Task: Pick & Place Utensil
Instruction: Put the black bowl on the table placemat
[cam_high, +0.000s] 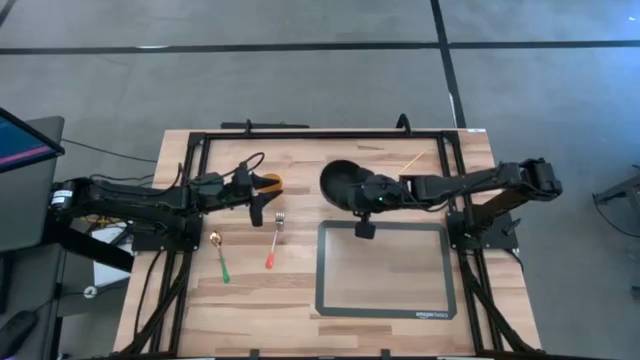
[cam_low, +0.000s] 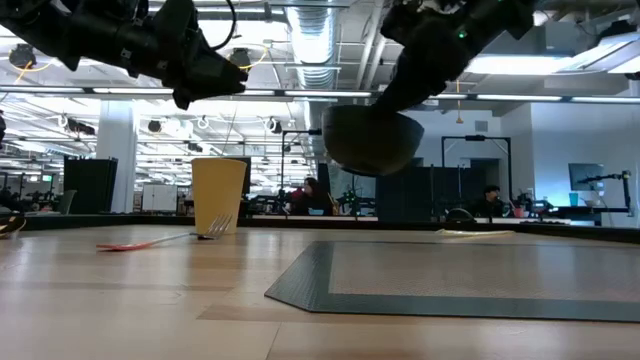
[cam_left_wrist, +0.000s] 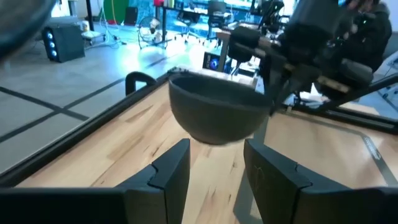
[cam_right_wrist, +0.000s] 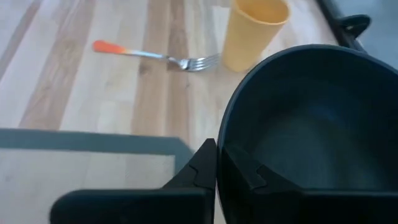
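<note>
A dark bowl (cam_high: 338, 183) hangs in the air over the far middle of the table, held by my right gripper (cam_right_wrist: 216, 155), which is shut on it. The low view shows the bowl (cam_low: 370, 140) clear of the wood. A fork with an orange handle (cam_high: 275, 242) lies flat on the table, its tines toward a yellow cup (cam_high: 272, 182) that stands upright. A green-handled spoon (cam_high: 220, 258) lies left of the fork. My left gripper (cam_left_wrist: 214, 168) is open, hovering above the table beside the cup and pointing at the bowl (cam_left_wrist: 214, 115). My right gripper holds the bowl by its rim (cam_right_wrist: 222, 163), on the side toward the table's right. One finger is inside the bowl and one outside. The arm comes in from the table's right. The bowl is lifted clear of the table, mouth up.
A grey mat (cam_high: 385, 300) with a darker border lies on the near right part of the table, under and in front of the bowl. A thin pale stick (cam_high: 410, 160) lies near the far right corner. A black frame (cam_high: 300, 135) runs around the table's edges.
</note>
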